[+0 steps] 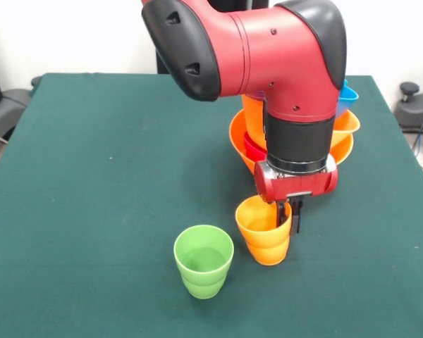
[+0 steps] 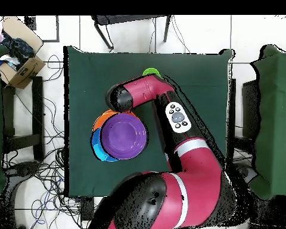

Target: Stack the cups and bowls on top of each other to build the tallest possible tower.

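Observation:
My gripper (image 1: 287, 213) hangs straight down over the orange cup (image 1: 263, 238), one finger inside its rim and one outside, shut on the cup's right wall. The cup leans slightly. A green cup (image 1: 204, 260) stands upright just to its left, near the table's front edge; from overhead the green cup (image 2: 150, 72) peeks out beside the arm. Behind the arm stands the tower (image 1: 240, 134): a large orange bowl with red and blue bowls partly visible. The overhead view shows a wide purple bowl (image 2: 124, 136) topping the tower. The arm hides the gripper there.
The green table (image 1: 106, 176) stretches open to the left of the cups. My arm's thick wrist (image 1: 299, 134) stands right in front of the tower. Chairs, cables and a cardboard box (image 2: 21, 62) lie on the floor beyond the table's edges.

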{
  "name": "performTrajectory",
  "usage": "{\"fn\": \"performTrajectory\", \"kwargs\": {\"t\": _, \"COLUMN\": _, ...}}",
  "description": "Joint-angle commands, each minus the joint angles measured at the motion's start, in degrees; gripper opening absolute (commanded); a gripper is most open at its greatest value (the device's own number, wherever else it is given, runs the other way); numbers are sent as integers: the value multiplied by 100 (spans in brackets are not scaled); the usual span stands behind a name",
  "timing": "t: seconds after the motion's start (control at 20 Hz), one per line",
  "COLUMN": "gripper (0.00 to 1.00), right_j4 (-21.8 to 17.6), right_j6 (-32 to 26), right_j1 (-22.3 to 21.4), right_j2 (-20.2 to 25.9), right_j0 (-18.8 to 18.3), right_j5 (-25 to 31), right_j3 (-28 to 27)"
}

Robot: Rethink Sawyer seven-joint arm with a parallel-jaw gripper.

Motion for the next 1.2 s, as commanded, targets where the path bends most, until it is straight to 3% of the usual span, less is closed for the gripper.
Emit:
{"fn": "performTrajectory", "kwargs": {"t": 0.05, "gripper": 0, "right_j4": -308, "right_j6": -869, "right_j1": -68, "right_j2": 48, "right_j0": 7, "right_j5": -124, "right_j3": 77}}
{"fn": "performTrajectory", "kwargs": {"t": 0.4, "gripper": 0, "right_j4": -277, "right_j6": -981, "right_j1": -124, "right_j2": 56, "right_j0": 32, "right_j5": 67, "right_j3": 36}}
{"fn": "performTrajectory", "kwargs": {"t": 0.75, "gripper": 0, "right_j4": -225, "right_j6": -856, "right_j1": -462, "right_j2": -37, "right_j0": 46, "right_j5": 170, "right_j3": 202}}
{"fn": "performTrajectory", "kwargs": {"t": 1.2, "gripper": 0, "right_j4": 151, "right_j6": -1100, "right_j1": -1327, "right_j2": 112, "right_j0": -141, "right_j5": 634, "right_j3": 782}}
